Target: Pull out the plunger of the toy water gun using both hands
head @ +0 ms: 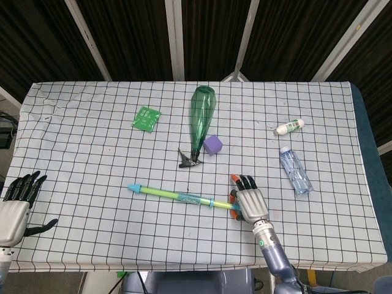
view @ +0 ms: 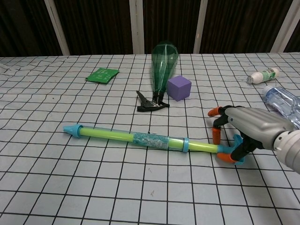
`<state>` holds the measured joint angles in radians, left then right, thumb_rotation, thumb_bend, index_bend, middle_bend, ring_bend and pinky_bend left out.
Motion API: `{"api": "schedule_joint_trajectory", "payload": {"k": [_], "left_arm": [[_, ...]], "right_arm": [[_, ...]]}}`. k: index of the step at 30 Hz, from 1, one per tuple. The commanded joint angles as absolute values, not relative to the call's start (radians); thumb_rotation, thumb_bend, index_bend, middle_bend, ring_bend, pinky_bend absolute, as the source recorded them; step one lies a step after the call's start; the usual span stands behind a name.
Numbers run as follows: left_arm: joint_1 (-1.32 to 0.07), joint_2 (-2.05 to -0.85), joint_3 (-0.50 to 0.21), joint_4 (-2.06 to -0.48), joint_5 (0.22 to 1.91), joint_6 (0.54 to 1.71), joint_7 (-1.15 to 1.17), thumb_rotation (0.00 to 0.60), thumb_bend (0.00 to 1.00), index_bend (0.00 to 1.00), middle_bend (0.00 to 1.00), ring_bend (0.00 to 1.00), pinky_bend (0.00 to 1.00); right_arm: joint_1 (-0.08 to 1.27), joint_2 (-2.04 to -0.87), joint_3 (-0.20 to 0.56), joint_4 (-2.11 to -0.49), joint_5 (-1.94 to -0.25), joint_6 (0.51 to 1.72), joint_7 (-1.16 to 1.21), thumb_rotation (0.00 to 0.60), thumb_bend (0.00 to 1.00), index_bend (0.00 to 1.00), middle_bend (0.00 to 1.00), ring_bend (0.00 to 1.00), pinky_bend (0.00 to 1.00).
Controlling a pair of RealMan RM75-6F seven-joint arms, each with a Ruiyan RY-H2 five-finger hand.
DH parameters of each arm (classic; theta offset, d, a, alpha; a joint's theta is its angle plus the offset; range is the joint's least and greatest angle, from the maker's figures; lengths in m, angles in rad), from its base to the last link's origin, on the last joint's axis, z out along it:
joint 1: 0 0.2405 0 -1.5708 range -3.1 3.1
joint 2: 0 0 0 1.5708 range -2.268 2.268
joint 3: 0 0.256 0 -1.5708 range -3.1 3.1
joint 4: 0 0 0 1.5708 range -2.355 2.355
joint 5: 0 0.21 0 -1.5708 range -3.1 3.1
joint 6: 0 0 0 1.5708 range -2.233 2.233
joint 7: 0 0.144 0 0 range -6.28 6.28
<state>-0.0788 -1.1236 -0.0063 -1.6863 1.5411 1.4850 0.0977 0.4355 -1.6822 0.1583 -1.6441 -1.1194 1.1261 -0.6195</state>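
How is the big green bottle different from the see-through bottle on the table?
The green bottle is dark green, cone-shaped and ends in a black trigger spray head; the clear bottle is colourless and tube-shaped, and its cap is hard to make out. The green bottle looks bigger. It lies mid-table beside a purple cube; the clear bottle lies nearer the right edge. Both lie on their sides.

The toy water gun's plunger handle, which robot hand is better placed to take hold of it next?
The right robot hand. Its fingers already curl around the blue plunger handle at the toy water gun's right end. The left robot hand hangs open above the table's near left corner, well away from the gun.
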Motion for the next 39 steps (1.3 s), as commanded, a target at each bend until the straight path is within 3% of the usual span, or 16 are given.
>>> {"api": "schedule_joint_trajectory", "payload": {"k": [1,11,15,19,30,39], "left_arm": [[-0.079,-1.124,-0.005,-1.688,1.543,1.484,0.099,0.600,0.05,0.00,0.00,0.00,0.00],[-0.138,-1.073,-0.021,-1.760,1.540,1.403,0.155,0.600,0.15,0.08,0.00,0.00,0.00],[-0.225,-1.034,-0.064,-1.806,1.518,1.298,0.213,0.600,0.23,0.11,0.00,0.00,0.00],[-0.324,-1.027,-0.104,-1.815,1.480,1.170,0.274,0.600,0.25,0.17,0.02,0.00,0.00],[-0.537,-1.174,-0.152,-1.715,1.365,0.906,0.438,0.600,0.26,0.33,0.08,0.00,0.00],[-0.606,-1.320,-0.141,-1.634,1.271,0.852,0.539,0.600,0.30,0.37,0.10,0.00,0.00]], "right_arm": [[0.436,-1.676,0.155,-1.649,-1.121,1.128,-0.613,0.600,0.40,0.66,0.16,0.00,0.00],[0.441,-1.637,0.135,-1.667,-1.142,1.123,-0.579,0.600,0.42,0.67,0.17,0.00,0.00],[0.446,-1.627,0.130,-1.673,-1.145,1.120,-0.574,0.600,0.42,0.67,0.17,0.00,0.00],[0.450,-1.620,0.126,-1.680,-1.142,1.119,-0.571,0.600,0.42,0.67,0.17,0.00,0.00],[0.455,-1.597,0.123,-1.697,-1.130,1.128,-0.574,0.600,0.42,0.67,0.17,0.00,0.00],[0.461,-1.584,0.121,-1.703,-1.123,1.132,-0.573,0.600,0.42,0.67,0.17,0.00,0.00]]}}
